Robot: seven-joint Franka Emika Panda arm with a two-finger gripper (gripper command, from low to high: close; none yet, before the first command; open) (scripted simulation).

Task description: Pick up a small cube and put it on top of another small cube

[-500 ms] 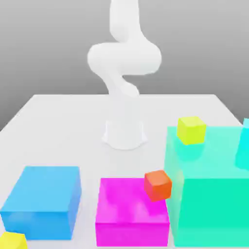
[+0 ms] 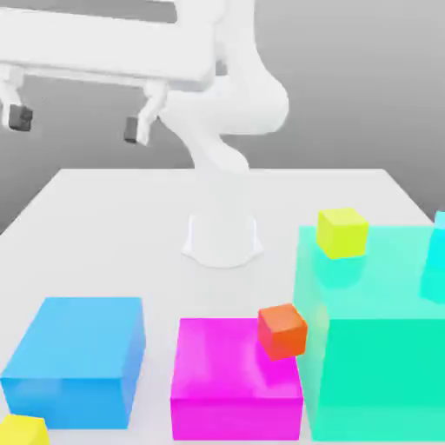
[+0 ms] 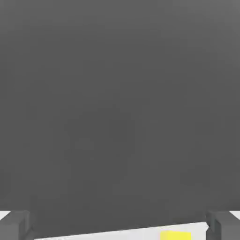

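- The gripper (image 2: 76, 122) hangs in the upper left of the exterior frame, high above the table (image 2: 122, 217), with its two dark-tipped fingers (image 2: 135, 129) spread wide apart and nothing between them.
- The white arm (image 2: 230, 104) rises from its round base (image 2: 222, 239) at the middle of the table and bends over toward the exterior view's left.
- The small cube (image 2: 22, 430) — plain warm yellow — sits at the bottom left corner of the exterior frame, on the table just in front of the big blue block (image 2: 78, 356); it is cut by the frame edge, so whether it touches the block is hard to say.
- In the hand view a yellow patch, probably that small cube (image 3: 176, 235), shows at the bottom edge right of centre, on the pale table strip between the two grey fingertips (image 3: 225, 224).
- A lime-yellow small cube (image 2: 342, 232) rests on top of the big teal block (image 2: 374, 348) at the right of the exterior frame.
- An orange-red small cube (image 2: 282, 331) lies on the rear right corner of the magenta block (image 2: 235, 382), tilted — right beside the teal block's wall.
- A cyan block (image 2: 436, 252), cut by the right edge, stands on the teal block.
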